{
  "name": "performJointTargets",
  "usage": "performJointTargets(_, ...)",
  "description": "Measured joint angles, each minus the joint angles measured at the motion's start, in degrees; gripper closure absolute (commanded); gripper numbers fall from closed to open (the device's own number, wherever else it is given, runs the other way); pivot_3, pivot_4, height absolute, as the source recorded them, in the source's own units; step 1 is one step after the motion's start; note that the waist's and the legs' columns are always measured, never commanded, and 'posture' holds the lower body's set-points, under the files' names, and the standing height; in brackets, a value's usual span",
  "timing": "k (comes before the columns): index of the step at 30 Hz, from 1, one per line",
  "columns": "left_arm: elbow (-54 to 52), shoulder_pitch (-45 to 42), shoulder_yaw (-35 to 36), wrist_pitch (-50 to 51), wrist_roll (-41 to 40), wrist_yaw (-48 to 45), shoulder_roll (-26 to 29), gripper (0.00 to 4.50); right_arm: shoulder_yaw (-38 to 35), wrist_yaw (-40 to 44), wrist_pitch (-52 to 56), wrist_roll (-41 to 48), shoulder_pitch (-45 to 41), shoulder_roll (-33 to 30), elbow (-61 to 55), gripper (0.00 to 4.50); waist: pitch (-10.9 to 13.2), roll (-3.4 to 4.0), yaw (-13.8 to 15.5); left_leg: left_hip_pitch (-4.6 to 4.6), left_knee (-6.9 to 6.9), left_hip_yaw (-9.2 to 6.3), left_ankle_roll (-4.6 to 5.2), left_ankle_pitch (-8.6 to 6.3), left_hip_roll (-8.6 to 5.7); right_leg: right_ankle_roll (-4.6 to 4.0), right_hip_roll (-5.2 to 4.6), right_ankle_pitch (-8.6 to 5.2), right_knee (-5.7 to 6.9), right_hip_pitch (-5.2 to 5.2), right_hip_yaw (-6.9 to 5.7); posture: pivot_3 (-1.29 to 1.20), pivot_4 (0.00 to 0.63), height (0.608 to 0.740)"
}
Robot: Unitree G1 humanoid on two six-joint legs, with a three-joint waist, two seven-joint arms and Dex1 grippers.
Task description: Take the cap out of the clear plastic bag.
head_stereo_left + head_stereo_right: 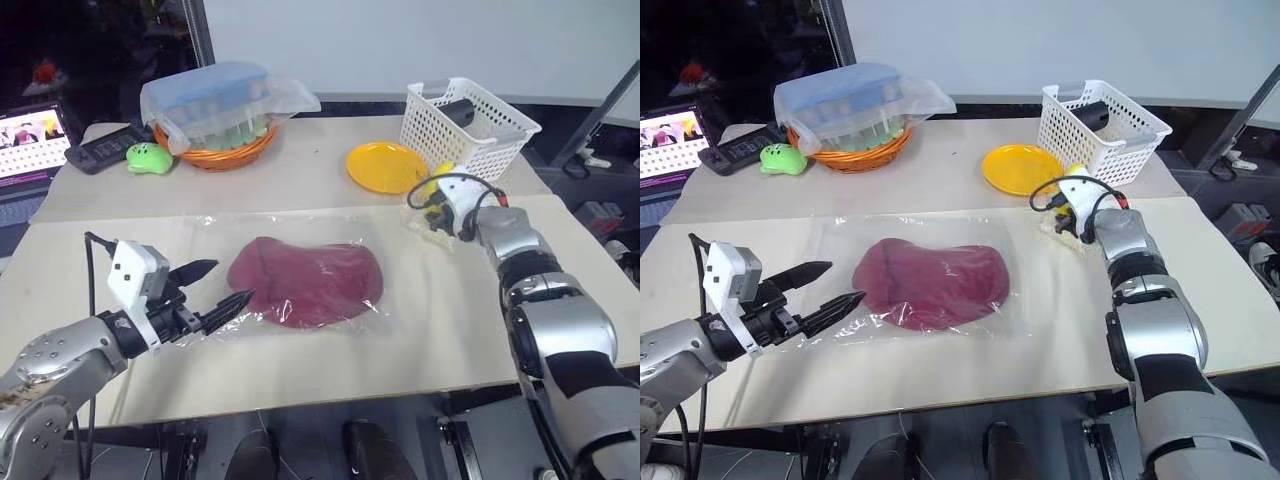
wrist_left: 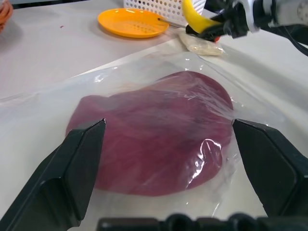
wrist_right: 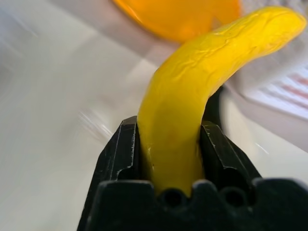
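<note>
From the head, the cap (image 1: 305, 280) lies inside the bag (image 1: 215, 235), flat on the table (image 1: 320, 180); the left gripper (image 1: 218, 290) stands spread just left of the cap. In the right wrist view, the right gripper (image 3: 169, 159) clamps a banana (image 3: 192, 91) near the plate (image 3: 178, 14).

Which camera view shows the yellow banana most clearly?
The right wrist view: the banana stands large between the right hand's fingers. In the left wrist view it is small beside the orange plate; in the eye views, mostly hidden.
</note>
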Motion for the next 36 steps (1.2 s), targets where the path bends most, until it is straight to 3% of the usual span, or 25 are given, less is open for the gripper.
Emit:
performJointTargets(5,0.0,-0.2,-0.1,0.0,0.6,0.1,-0.1,0.00,0.4,-0.6,-2.1,-2.5,0.0,-2.4,0.5,0.05,0.0,0.00,-0.3,0.04,0.02,-0.01,0.01,0.00,0.01,0.02,0.02,0.01,0.04,0.01,0.00,0.00,0.150,0.740)
performJointTargets(13,2.4,-4.3,-1.5,0.0,0.9,-1.4,0.3,0.00,-2.2,7.4,-1.3,-0.5,-0.1,-5.2,-3.5,0.05,0.0,0.01,-0.1,0.05,0.10,-0.02,0.01,0.01,-0.01,0.11,0.01,0.01,0.05,0.09,0.00,0.00,0.150,0.740)
performJointTargets(18,3.4,-7.2,-3.6,0.1,0.9,-3.1,1.2,0.00,-5.3,18.0,5.5,4.8,1.4,-7.7,-15.6,0.05,0.0,0.01,0.0,0.07,0.06,-0.04,0.01,0.00,0.01,0.10,0.02,0.01,0.04,0.10,-0.01,0.00,0.150,0.740)
performJointTargets(26,5.4,-11.6,-7.2,0.4,1.1,-5.1,2.3,0.00,-4.0,36.9,24.0,13.4,19.6,-11.6,-47.3,0.05,0.0,0.04,1.0,0.13,0.14,-0.04,0.01,0.00,0.00,0.26,0.02,-0.07,0.06,0.18,-0.03,0.00,0.150,0.740)
performJointTargets(36,7.9,-16.8,-11.7,0.4,2.8,-7.1,2.3,0.00,-2.6,43.2,35.1,20.5,30.0,-14.0,-64.9,0.05,0.0,0.07,1.5,0.21,0.44,-0.04,0.00,0.00,0.01,0.44,0.02,-0.17,0.12,0.35,-0.02,0.00,0.150,0.740)
